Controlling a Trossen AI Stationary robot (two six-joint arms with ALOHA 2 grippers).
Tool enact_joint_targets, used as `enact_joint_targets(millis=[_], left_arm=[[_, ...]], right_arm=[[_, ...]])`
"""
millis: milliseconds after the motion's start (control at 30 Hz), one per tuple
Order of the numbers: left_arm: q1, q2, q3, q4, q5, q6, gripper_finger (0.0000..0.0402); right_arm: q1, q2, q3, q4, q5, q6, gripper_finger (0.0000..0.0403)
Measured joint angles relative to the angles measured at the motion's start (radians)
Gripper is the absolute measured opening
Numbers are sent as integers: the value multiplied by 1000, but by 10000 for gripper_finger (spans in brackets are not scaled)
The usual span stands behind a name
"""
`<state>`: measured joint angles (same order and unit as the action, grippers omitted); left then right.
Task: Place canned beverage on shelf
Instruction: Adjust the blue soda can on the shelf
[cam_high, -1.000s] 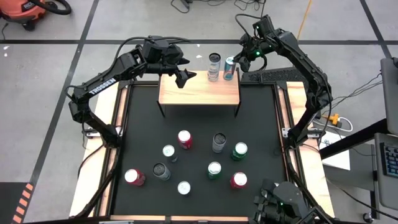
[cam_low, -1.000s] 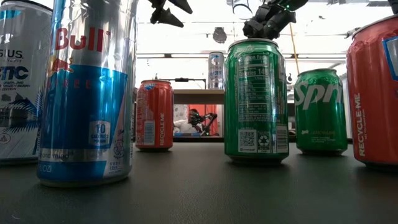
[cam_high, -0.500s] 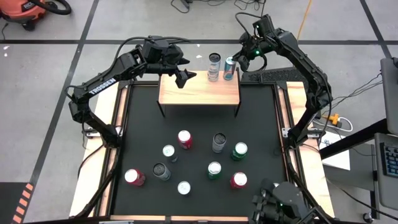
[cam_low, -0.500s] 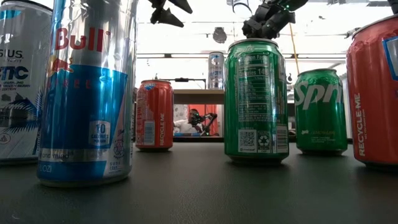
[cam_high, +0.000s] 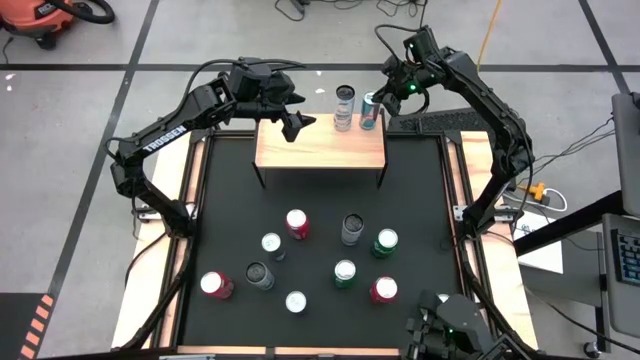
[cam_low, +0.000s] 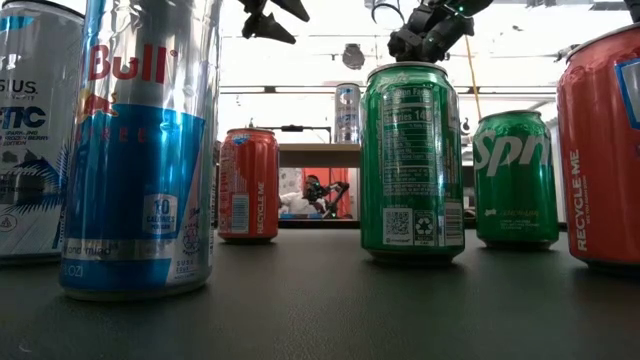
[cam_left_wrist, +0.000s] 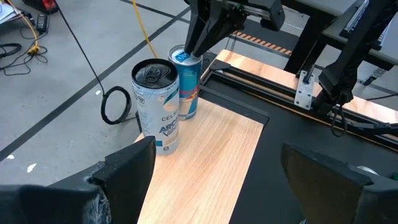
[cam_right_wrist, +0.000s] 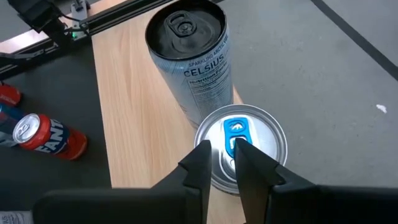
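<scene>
Across the black matte worktop (cam_high: 320, 200), starting at its left side, the dark left arm marked "TROSSEN" in white reaches toward the far edge, and its left end effector (cam_high: 298, 122) hangs above the left part of the small rectangular light-wood shelf on thin black metal legs (cam_high: 320, 148) with its two fingers spread wide and nothing between them. On the shelf's far edge, toward its right half, stands a tall slim silver-white aluminium can printed "CELSIUS" with a dark lid (cam_left_wrist: 155, 106); its label also reads "SPARKLING" in small type and "ARCTIC VIBE" only in part. Just beside it, further right and close enough that contact cannot be judged, stands the slim blue-and-silver canned beverage with a blue pull tab (cam_right_wrist: 240, 146), upright at the shelf's far right corner. The right end effector (cam_right_wrist: 219, 163) sits directly over this can's lid, its dark fingers drawn close together with only a narrow slit between them, their tips at the lid and gripping nothing. Nearer the front, more cylindrical cans stand scattered on the worktop: a blue-silver one reading "Bull" (cam_low: 150, 140), a red one marked "RECYCLE ME" (cam_low: 247, 185), a green one with a nutrition panel (cam_low: 412, 160), and a green can lettered "Spri" (cam_low: 515, 180).
</scene>
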<state>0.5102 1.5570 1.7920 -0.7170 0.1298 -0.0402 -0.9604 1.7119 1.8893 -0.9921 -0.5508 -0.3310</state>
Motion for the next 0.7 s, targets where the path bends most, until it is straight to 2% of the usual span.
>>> enact_joint_targets(millis=[700], left_arm=[[0,0,0,0,0,-3,347]], right_arm=[[0,0,0,12,1,-51,51]])
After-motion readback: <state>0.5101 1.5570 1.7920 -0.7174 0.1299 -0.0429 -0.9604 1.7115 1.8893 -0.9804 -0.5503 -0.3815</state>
